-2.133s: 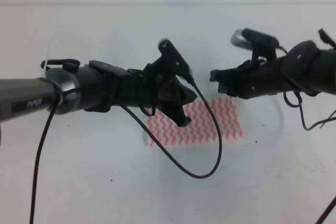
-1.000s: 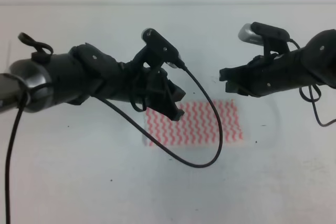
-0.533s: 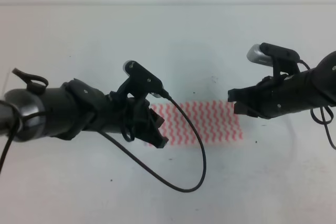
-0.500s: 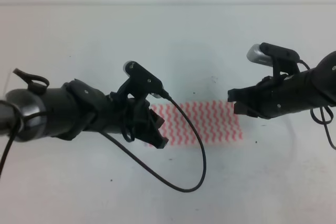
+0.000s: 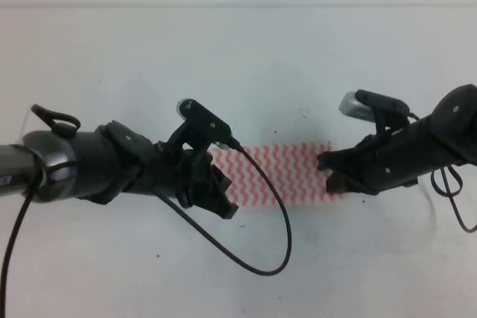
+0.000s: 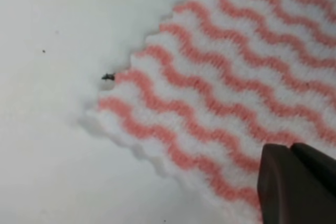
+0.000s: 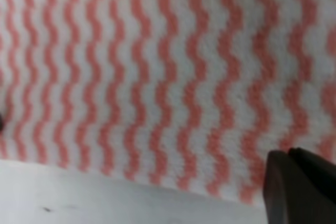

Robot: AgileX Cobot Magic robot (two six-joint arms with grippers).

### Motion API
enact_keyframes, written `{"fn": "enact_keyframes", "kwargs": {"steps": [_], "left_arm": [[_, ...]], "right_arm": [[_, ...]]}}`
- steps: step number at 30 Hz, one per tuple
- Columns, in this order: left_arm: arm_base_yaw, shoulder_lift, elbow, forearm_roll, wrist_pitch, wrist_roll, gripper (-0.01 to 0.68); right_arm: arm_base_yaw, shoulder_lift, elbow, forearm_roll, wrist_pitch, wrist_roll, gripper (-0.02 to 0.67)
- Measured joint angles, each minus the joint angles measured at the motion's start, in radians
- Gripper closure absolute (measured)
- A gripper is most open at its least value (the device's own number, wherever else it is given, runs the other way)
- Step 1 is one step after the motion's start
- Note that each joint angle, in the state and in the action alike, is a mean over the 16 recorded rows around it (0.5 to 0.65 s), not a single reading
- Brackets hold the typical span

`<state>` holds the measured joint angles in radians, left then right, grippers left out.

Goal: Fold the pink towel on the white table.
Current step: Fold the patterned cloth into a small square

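The pink towel (image 5: 279,173) lies flat on the white table (image 5: 238,57) as a wide strip with wavy pink and white stripes. My left gripper (image 5: 226,206) hangs low over the towel's near left corner. In the left wrist view that corner (image 6: 131,124) fills the frame, with a dark fingertip (image 6: 294,182) over the cloth at lower right. My right gripper (image 5: 326,173) sits at the towel's right end. The right wrist view is filled by the towel (image 7: 157,87), its near edge low in the frame, with a dark fingertip (image 7: 299,182) in the corner. Neither view shows the jaw gap.
A black cable (image 5: 277,247) loops from the left arm down over the table in front of the towel. A small dark speck (image 6: 108,76) sits at the towel's left edge. Bare white table surrounds the towel on all sides.
Both arms have come down toward the table. The left gripper moved left and down to the towel's left corner, the right gripper down to its right end. The towel has not moved.
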<state>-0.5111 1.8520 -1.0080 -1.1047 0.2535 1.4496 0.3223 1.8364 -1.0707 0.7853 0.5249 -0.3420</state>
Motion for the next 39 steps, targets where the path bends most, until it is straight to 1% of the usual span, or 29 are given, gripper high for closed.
{"fn": "enact_keyframes", "kwargs": {"steps": [9,23,34,39], "left_arm": [[0.0,0.0,0.0,0.0,0.002,0.001,0.673],[-0.003,-0.033,0.0,0.0,0.008,0.002,0.673],[-0.017,-0.048,0.0,0.0,0.026,0.0,0.673],[-0.004,-0.078,0.0,-0.012,0.04,-0.004,0.673]], "right_arm": [[0.0,0.035,0.0,0.007,0.026,-0.002,0.651],[0.003,0.006,0.0,0.045,0.059,-0.027,0.651],[0.002,0.027,0.0,0.032,0.072,-0.028,0.651],[0.001,-0.004,-0.005,0.031,0.073,-0.027,0.651]]}}
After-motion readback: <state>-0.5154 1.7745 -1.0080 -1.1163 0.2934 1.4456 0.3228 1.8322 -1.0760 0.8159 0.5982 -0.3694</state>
